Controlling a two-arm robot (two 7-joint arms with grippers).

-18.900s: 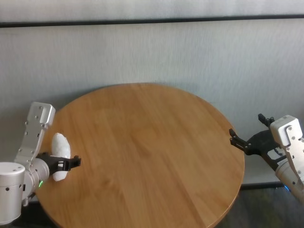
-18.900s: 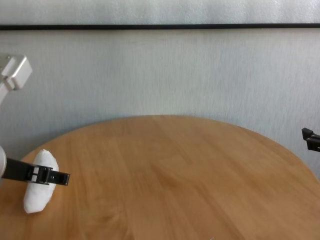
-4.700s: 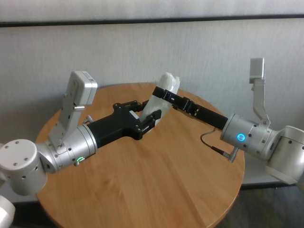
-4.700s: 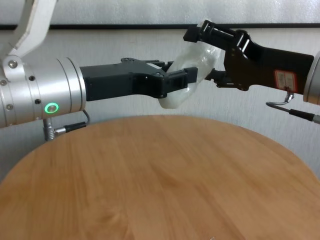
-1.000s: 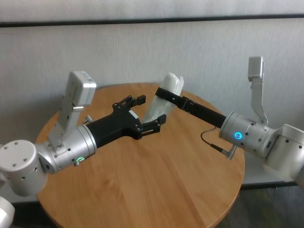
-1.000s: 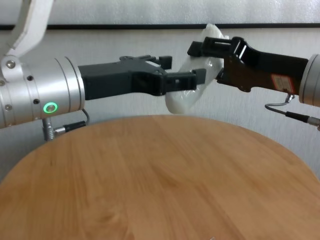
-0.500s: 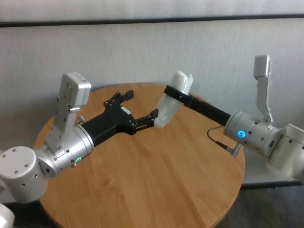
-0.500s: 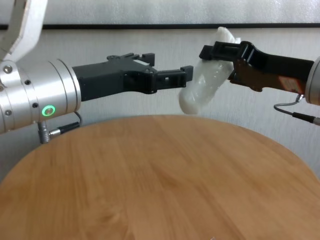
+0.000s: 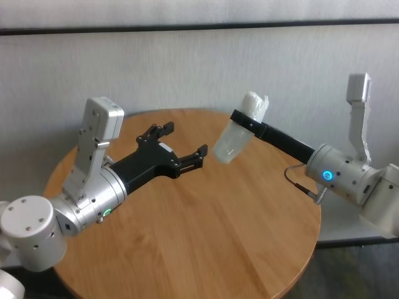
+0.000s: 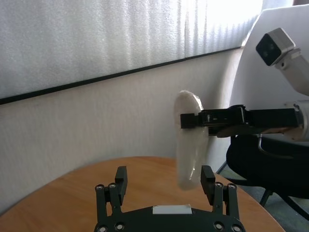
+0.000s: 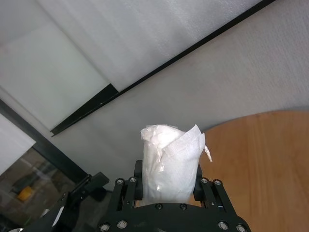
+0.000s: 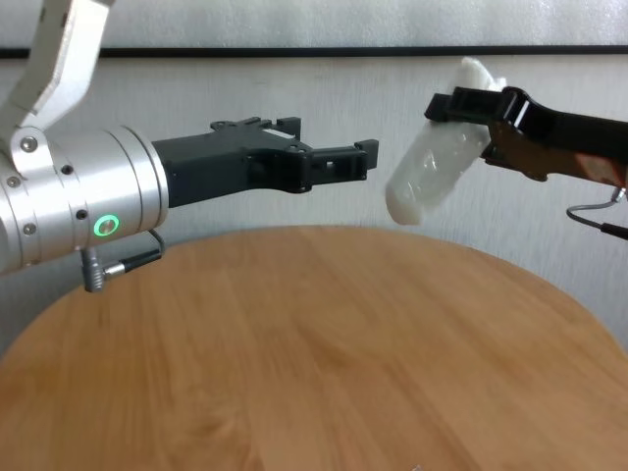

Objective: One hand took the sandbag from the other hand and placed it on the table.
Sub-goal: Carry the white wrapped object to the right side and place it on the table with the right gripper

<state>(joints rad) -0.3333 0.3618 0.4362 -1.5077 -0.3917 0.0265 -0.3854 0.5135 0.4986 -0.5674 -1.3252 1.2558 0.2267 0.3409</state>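
Observation:
My right gripper (image 9: pixel 244 123), on the wrist with the blue ring, is shut on the white crinkled sandbag (image 9: pixel 237 131) and holds it tilted in the air above the far part of the round wooden table (image 9: pixel 206 237). The bag hangs clear of the tabletop in the chest view (image 12: pixel 430 179). My left gripper (image 9: pixel 182 141), on the wrist with the green ring, is open and empty, a short way left of the bag and apart from it. In the left wrist view the bag (image 10: pixel 188 145) hangs beyond the open left fingers (image 10: pixel 207 175). In the right wrist view the bag (image 11: pixel 171 162) fills the jaws.
A pale wall with a black horizontal strip (image 9: pixel 199 26) stands behind the table. A dark office chair (image 10: pixel 270 169) shows beyond the table in the left wrist view. The near and middle tabletop (image 12: pixel 324 373) lies bare below both arms.
My right gripper has carried the sandbag to the right, out from between the left fingers. My left gripper stays open and has drawn back a little to the left.

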